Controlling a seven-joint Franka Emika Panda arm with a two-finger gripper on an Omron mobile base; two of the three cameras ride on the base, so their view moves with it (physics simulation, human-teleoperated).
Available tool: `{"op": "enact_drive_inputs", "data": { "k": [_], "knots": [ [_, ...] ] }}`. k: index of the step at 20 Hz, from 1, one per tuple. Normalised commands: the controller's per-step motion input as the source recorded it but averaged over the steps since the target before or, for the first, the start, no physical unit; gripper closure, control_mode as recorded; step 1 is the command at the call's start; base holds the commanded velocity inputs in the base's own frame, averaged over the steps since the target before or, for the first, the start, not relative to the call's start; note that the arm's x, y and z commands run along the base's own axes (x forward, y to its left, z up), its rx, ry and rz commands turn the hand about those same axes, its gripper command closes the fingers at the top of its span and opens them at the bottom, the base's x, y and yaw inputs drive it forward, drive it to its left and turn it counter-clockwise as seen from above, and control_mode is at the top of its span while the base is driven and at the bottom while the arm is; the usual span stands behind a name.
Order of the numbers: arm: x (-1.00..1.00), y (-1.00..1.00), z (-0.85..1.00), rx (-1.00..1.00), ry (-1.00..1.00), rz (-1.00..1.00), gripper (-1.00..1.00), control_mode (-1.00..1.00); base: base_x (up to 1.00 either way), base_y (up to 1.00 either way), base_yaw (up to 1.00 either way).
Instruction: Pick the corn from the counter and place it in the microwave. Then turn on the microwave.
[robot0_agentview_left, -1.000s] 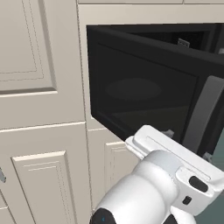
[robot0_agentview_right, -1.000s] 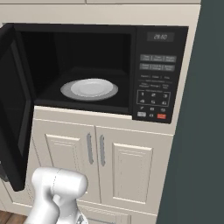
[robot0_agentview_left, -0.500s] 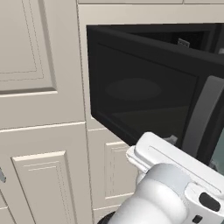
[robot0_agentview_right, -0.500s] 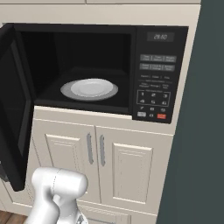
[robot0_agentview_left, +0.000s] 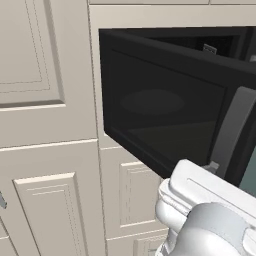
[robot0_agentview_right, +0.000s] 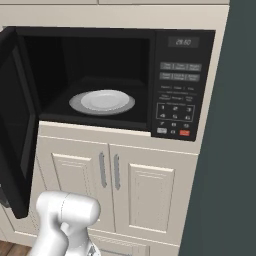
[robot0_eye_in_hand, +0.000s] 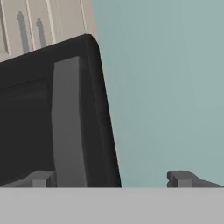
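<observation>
The microwave (robot0_agentview_right: 182, 85) is a black built-in box and stands open. Its door (robot0_agentview_left: 165, 115) is swung out to the left, with the curved grey handle (robot0_agentview_left: 232, 135) at its free edge. Inside lies a white plate (robot0_agentview_right: 102, 101) with nothing on it. The keypad with a red button (robot0_agentview_right: 184, 133) is on the right side. In the hand view my gripper (robot0_eye_in_hand: 111, 179) is open, empty, and close to the door's handle (robot0_eye_in_hand: 65, 122); the left fingertip sits in front of the door, the right one over the teal background. The corn and the counter are out of view.
Cream panelled cabinet doors (robot0_agentview_right: 140, 195) with two grey pulls sit under the microwave. More cream panels (robot0_agentview_left: 45, 150) fill the left. A dark teal wall (robot0_agentview_right: 235, 150) runs down the right side. The open door (robot0_agentview_right: 15, 125) juts out toward the arm.
In the left base view the arm's white body has sunk a little lower and to the right. The microwave, its door and the plate have not moved.
</observation>
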Motion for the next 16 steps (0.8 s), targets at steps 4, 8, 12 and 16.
{"op": "enact_drive_inputs", "data": {
  "k": [4, 8, 12, 16],
  "knots": [
    [-0.11, -0.31, 0.00, -0.04, -0.03, 0.05, -1.00, -1.00, 0.00, 0.00, 0.00],
    [-0.08, -0.31, -0.02, -0.02, -0.02, 0.07, -1.00, -1.00, 0.00, 0.00, 0.00],
    [-0.07, -0.25, -0.05, -0.03, 0.00, 0.08, -1.00, -1.00, 0.00, 0.00, 0.00],
    [-0.09, -0.18, -0.05, -0.02, 0.00, 0.12, -1.00, -1.00, 0.00, 0.00, 0.00]
  ]
}}
